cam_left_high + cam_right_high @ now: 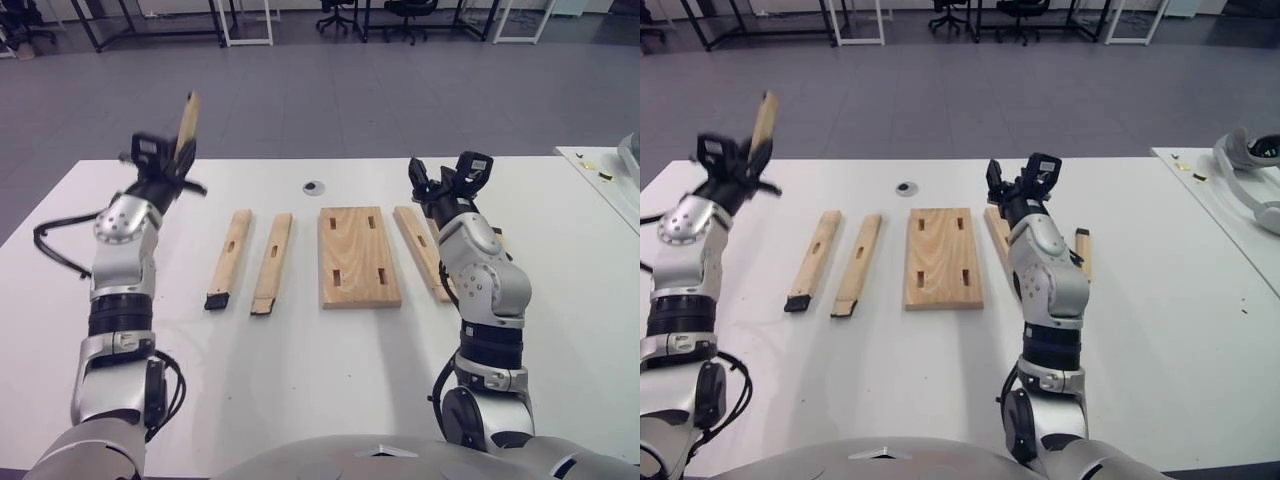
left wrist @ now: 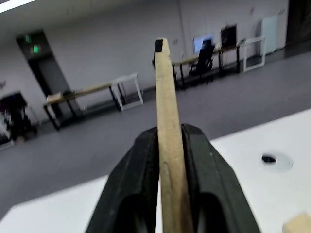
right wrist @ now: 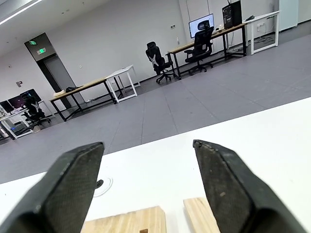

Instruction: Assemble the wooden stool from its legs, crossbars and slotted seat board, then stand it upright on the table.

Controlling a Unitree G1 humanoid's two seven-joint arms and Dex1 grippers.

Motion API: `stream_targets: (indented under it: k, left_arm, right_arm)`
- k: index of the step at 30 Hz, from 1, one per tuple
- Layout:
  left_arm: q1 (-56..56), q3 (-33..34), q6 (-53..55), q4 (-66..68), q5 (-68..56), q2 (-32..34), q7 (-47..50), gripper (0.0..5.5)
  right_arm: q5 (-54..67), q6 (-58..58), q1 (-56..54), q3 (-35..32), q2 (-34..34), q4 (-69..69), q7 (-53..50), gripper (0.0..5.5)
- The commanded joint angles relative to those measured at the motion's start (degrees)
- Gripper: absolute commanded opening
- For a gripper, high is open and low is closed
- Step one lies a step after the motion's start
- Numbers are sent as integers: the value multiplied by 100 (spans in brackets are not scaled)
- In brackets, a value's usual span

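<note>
The left pincer [image 2: 168, 145] was closed on a wooden crossbar [image 2: 165, 87], one finger [image 2: 138, 179] pressed to each side of it. It held the crossbar raised over the far left corner of the surface [image 1: 300, 380], with the dark-tipped end pointing up and away. The right pincer [image 3: 150, 189] stood wide apart with nothing between its fingers [image 3: 73, 189], above the far part of the surface, toward the right edge.

The seat board [image 1: 358, 255] lay flat in the middle of the surface, its four slots facing up. Toward the left edge from it lay two legs [image 1: 229, 258] [image 1: 272, 262] side by side, a gap between them, their dark ends pointing at the near edge. On the board's other side, just beside it, a long piece [image 1: 418, 245] lay partly hidden under the right arm. A short piece [image 1: 1082, 250] lay beyond that arm, nearer the right edge. A round grommet [image 1: 314, 187] sat in the surface near the far edge.
</note>
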Motion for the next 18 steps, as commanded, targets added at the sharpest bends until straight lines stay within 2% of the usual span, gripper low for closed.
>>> stream_targets:
  k: [1, 4, 7, 13, 18]
  left_arm:
    - [-48, -537, 507, -1209, -1376, -987, -826, 57]
    - [129, -570, 1477, -1716, -2548, -1351, -1183, 57]
    - [134, -610, 1869, -1822, -2810, -1323, -1387, 57]
    - [298, -1018, 2276, -2211, -2775, -1323, -1716, 57]
    - [316, -1417, 1435, -2157, -1626, -1198, -1654, 38]
  right_arm:
    - [1767, 447, -821, -486, 369, -422, 402, 338]
    - [3466, 1034, -1148, -789, 169, -525, 939, 338]
    - [4364, 1491, -1233, -776, -332, -594, 1396, 338]
    - [4607, 1588, -1223, -480, -618, -381, 1320, 338]
    - [4531, 1504, -1125, -326, -620, -224, 1087, 338]
